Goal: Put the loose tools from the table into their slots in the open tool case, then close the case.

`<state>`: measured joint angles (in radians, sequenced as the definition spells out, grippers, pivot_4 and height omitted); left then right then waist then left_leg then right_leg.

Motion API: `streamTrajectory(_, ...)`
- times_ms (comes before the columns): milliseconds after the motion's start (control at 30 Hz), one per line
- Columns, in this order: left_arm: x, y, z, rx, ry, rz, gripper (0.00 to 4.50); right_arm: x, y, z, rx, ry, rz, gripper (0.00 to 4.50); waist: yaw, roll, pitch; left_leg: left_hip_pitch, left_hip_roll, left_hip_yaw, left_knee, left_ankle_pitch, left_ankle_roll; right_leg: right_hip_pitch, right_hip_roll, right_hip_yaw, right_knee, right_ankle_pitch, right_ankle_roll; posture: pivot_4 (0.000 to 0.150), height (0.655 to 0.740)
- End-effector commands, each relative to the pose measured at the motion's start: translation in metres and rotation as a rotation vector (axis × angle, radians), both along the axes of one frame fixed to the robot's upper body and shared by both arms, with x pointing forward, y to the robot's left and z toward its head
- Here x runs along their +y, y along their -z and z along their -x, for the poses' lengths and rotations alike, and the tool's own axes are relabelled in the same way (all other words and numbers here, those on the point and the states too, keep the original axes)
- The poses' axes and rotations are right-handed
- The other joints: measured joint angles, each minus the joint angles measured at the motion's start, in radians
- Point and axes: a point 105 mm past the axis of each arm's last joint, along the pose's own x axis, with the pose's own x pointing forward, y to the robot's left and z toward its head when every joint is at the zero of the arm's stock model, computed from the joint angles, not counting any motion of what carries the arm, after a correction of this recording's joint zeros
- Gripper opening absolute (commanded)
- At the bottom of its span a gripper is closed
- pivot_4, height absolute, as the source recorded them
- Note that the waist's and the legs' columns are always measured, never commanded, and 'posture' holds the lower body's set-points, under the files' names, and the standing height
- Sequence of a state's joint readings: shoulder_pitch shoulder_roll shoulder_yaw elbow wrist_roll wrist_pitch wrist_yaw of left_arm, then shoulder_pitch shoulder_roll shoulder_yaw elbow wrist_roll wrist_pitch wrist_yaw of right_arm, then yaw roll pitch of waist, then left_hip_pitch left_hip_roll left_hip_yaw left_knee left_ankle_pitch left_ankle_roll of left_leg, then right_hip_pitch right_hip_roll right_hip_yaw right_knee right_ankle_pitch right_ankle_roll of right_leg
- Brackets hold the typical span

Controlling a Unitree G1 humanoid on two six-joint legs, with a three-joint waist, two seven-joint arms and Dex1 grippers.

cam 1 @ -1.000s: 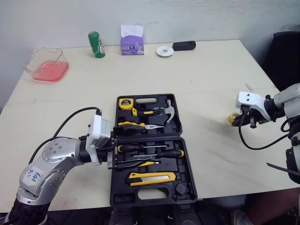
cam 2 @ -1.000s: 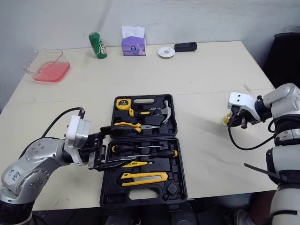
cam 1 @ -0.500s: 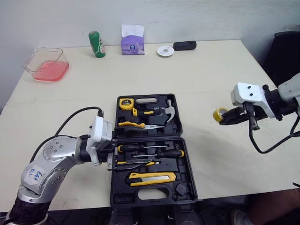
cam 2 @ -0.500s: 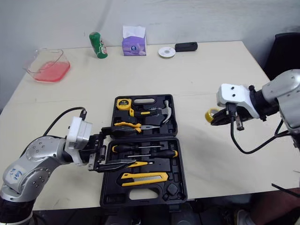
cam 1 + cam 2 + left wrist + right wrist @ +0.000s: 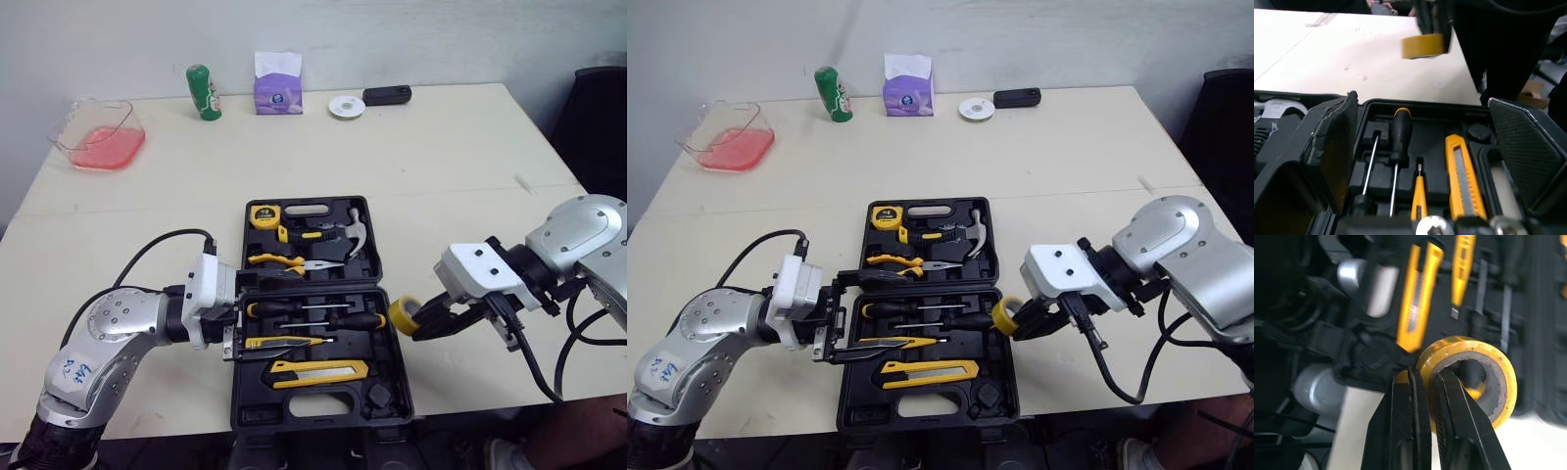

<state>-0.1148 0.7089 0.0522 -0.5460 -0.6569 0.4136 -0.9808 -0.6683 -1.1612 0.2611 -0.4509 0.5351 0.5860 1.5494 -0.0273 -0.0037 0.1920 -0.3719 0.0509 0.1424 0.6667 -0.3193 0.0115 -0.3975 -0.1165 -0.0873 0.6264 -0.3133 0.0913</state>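
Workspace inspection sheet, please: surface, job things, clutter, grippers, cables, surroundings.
Surface: pale table, no spills seen.
Job's things: tool case open, holding hammer, pliers, screwdrivers, utility knife; yellow tape roll held by its right edge.
Clutter: green bottle, tissue pack, white disc, black device, clear tub with pink contents.
Grippers: left gripper open at the case's left edge; right gripper shut on the roll's wall.
Cables: left wrist cable, right wrist cable, loose loops.
Surroundings: plain wall; dark object.
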Motion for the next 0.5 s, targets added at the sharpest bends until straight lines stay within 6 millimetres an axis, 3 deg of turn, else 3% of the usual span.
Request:
streamTrajectory(33, -0.001, 0.0, 0.007, -0.013, 0.023, -0.009, 4.5, 0.003, -0.006, 0.01, -0.017, -0.078, 0.012, 0.03, 0.0, 0.0, 0.0, 0.0, 0.0, 0.0, 0.0, 0.0, 0.0, 0.0, 0.0, 0.0, 0.0, 0.0, 0.0, 0.15, 0.74)
streamTrajectory(500, 0.003, 0.008, 0.029, 0.059, 0.004, -0.025, 4.5, 0.028, 0.024, 0.027, 0.03, -0.217, 0.051, 0.03, 0.0, -0.001, 0.0, 0.0, 0.001, 0.0, 0.0, 0.0, 0.0, 0.0, -0.002, 0.001, 0.0, 0.0, 0.0, 0.15, 0.74)
